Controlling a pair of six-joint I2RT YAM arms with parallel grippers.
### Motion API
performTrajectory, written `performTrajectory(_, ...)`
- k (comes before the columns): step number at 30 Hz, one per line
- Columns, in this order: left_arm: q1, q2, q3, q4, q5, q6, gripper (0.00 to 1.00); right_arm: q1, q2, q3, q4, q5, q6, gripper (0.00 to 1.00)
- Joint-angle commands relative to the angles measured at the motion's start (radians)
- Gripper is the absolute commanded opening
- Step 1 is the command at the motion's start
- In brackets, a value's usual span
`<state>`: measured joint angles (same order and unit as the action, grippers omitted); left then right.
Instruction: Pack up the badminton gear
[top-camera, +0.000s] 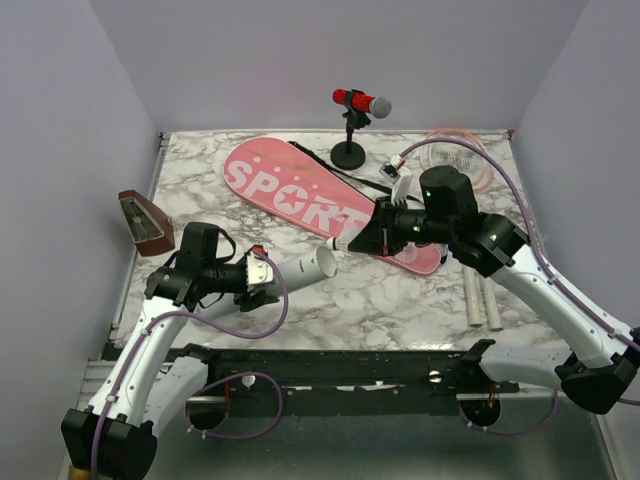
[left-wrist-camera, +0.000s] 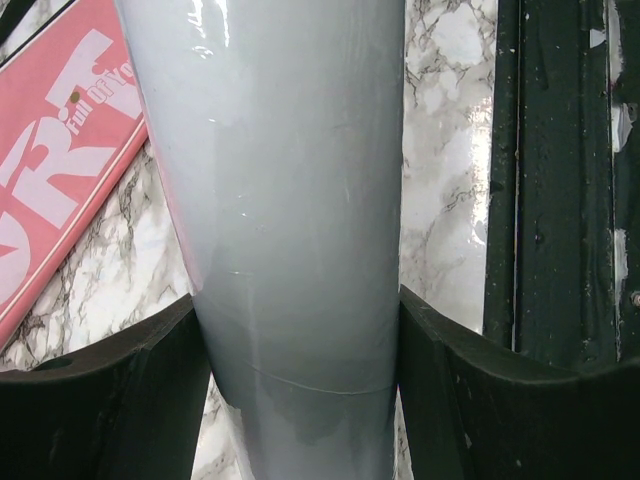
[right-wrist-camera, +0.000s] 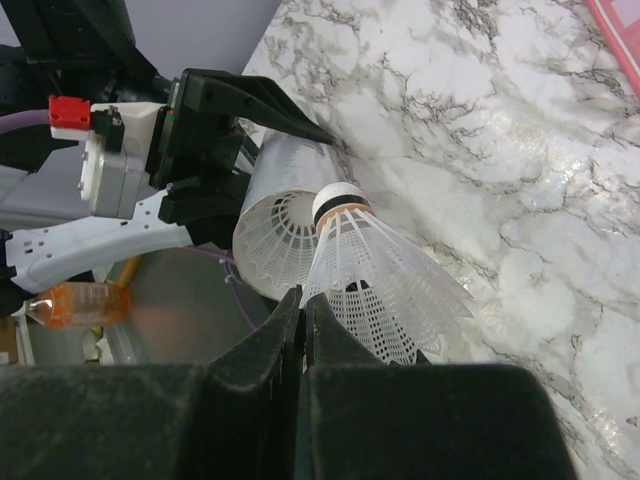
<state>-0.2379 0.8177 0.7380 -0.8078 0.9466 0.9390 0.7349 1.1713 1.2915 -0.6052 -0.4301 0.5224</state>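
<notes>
My left gripper (top-camera: 262, 278) (left-wrist-camera: 300, 380) is shut on the long white tube (top-camera: 305, 265) (left-wrist-camera: 300, 200), with both fingers pressed on its sides. The tube's open mouth (right-wrist-camera: 275, 215) points toward the right arm, and a white shuttlecock skirt shows inside it. My right gripper (top-camera: 358, 240) (right-wrist-camera: 303, 310) is shut on the skirt edge of a white shuttlecock (top-camera: 343, 243) (right-wrist-camera: 385, 270), whose cork tip sits just at the tube's mouth. The pink "SPORT" bag (top-camera: 290, 190) (left-wrist-camera: 60, 190) lies flat behind them. The pink rackets (top-camera: 455, 150) lie at the back right, with their white handles (top-camera: 480, 300) near the right arm.
A red microphone on a black stand (top-camera: 360, 102) stands at the back centre. A small brown wedge-shaped box (top-camera: 145, 220) sits at the table's left edge. The black rail (left-wrist-camera: 550, 200) runs along the near edge beside the tube.
</notes>
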Motion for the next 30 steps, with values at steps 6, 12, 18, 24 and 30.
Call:
performTrajectory(6,-0.001,0.000,0.023,0.021,0.012,0.015,0.54,0.018,-0.033,0.075,-0.096,0.034,-0.018,0.11)
performTrajectory(12,-0.001,-0.005,0.015,0.021,0.015,0.015,0.54,0.018,-0.033,0.058,-0.110,0.002,-0.027,0.10)
performTrajectory(18,-0.001,-0.008,0.015,0.042,0.008,0.007,0.54,0.035,-0.025,0.032,-0.103,-0.047,-0.050,0.07)
performTrajectory(24,-0.001,0.001,0.026,0.033,0.011,0.011,0.54,0.054,-0.004,0.022,-0.093,-0.099,-0.062,0.11)
performTrajectory(30,-0.001,0.000,0.031,-0.005,0.017,0.050,0.54,0.072,0.042,0.042,-0.100,-0.116,-0.087,0.11)
